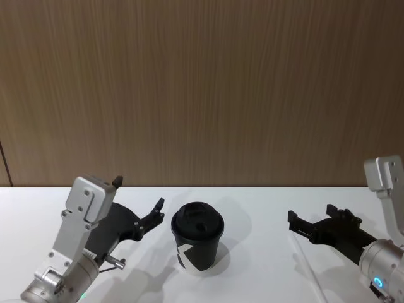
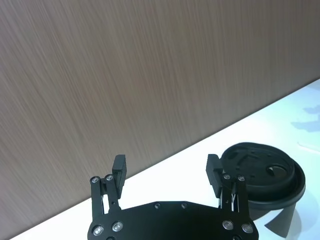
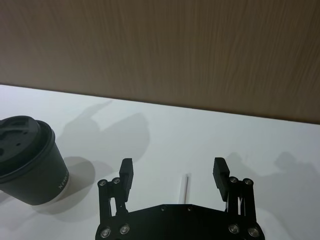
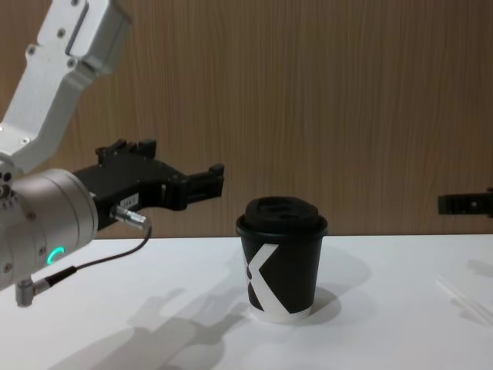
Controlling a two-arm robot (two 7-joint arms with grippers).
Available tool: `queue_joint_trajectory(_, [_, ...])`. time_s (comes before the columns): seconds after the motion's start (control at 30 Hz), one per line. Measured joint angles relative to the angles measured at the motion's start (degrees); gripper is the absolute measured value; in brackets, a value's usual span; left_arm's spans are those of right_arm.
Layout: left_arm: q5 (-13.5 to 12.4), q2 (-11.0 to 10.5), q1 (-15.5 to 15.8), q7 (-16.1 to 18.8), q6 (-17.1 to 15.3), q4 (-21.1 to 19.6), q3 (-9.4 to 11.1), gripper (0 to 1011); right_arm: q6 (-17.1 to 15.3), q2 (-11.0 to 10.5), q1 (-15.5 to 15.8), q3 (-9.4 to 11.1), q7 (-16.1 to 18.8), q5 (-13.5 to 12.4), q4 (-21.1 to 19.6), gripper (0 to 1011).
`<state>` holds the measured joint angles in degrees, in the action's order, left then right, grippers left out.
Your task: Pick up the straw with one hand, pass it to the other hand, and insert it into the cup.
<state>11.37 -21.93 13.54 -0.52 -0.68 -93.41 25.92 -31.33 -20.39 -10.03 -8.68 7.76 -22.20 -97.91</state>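
The black cup (image 1: pixel 197 243) with its domed lid and white K mark stands upright in the middle of the white table. The thin white straw (image 1: pixel 312 276) lies flat on the table to the cup's right. In the right wrist view the straw (image 3: pixel 185 187) lies just ahead of my right gripper (image 3: pixel 173 170), between its open fingers' line and below them. My right gripper (image 1: pixel 310 214) hovers open above the straw's far end, holding nothing. Left of the cup my left gripper (image 1: pixel 137 194) is raised, open and empty, with the cup (image 2: pixel 265 172) just beside it.
A brown wood-grain wall (image 1: pixel 202 88) closes the back of the white table (image 1: pixel 265 202). From the chest view the cup (image 4: pixel 281 262) sits between my left gripper (image 4: pixel 185 176) and my right gripper (image 4: pixel 462 203), with the straw (image 4: pixel 462 297) low at the right.
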Motion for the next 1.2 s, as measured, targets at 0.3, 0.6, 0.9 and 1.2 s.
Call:
queue_joint_trajectory(0.3, [0.11, 0.04, 0.05, -0.10, -0.11, 0.22, 0.11, 1002, 7.00, 0.26, 2.57, -1.00, -0.96, 1.39, -0.79, 1001])
queue_joint_trajectory(0.6, [0.12, 0.04, 0.05, -0.11, -0.12, 0.24, 0.11, 1002, 13.90, 0.53, 5.13, -2.06, -1.90, 2.77, -1.58, 1001])
queue_joint_trajectory(0.9, [0.12, 0.04, 0.05, -0.10, -0.12, 0.24, 0.11, 1002, 20.72, 0.77, 7.65, -3.03, -2.80, 4.08, -2.37, 1001])
queue_joint_trajectory(1.2, [0.12, 0.04, 0.05, -0.10, -0.11, 0.24, 0.11, 1001, 27.08, 1.01, 10.05, -4.00, -3.66, 5.30, -3.08, 1001])
